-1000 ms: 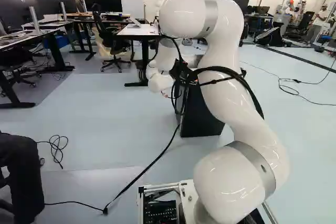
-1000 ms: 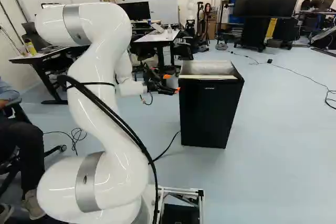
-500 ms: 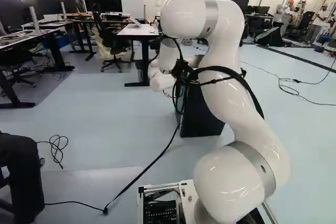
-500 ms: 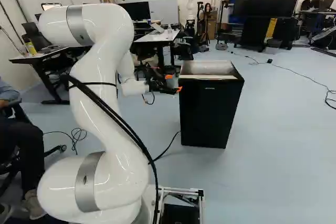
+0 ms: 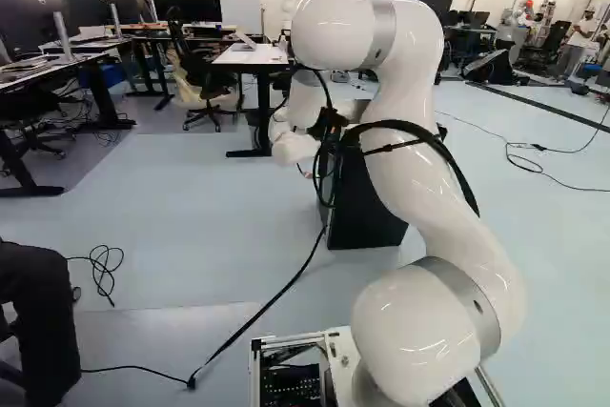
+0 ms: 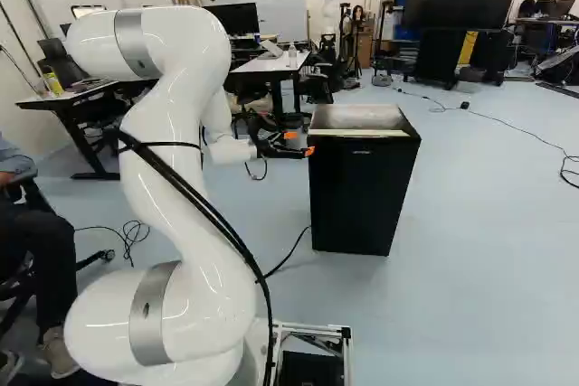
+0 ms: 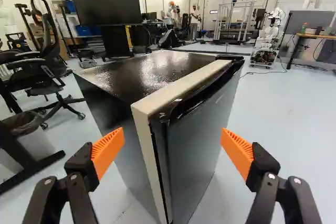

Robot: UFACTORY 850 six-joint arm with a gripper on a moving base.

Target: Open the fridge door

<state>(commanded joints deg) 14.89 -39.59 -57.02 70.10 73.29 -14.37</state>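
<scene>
The black fridge (image 6: 362,192) stands upright on the floor, its door (image 7: 202,140) shut, with a pale strip (image 7: 173,88) between door and body. My gripper (image 6: 300,143) is beside the fridge's upper left front edge in the right base view. Seen from the wrist, the gripper (image 7: 173,151) is open, its orange pads (image 7: 108,150) wide apart. The fridge's near corner and door edge show ahead, in line with the space between the fingers. Whether a fingertip touches the fridge cannot be told. In the left base view my arm hides much of the fridge (image 5: 367,207).
A bin (image 7: 31,140) and an office chair (image 7: 39,74) stand beyond the fridge's side. A black cable (image 5: 262,312) crosses the floor near the base. A seated person's leg (image 5: 38,316) is at the left. Another robot (image 7: 268,40) stands farther off.
The gripper has shifted slightly towards the fridge, and its orange fingertips stand at a slightly different tilt in the right base view. The base and fridge have not moved.
</scene>
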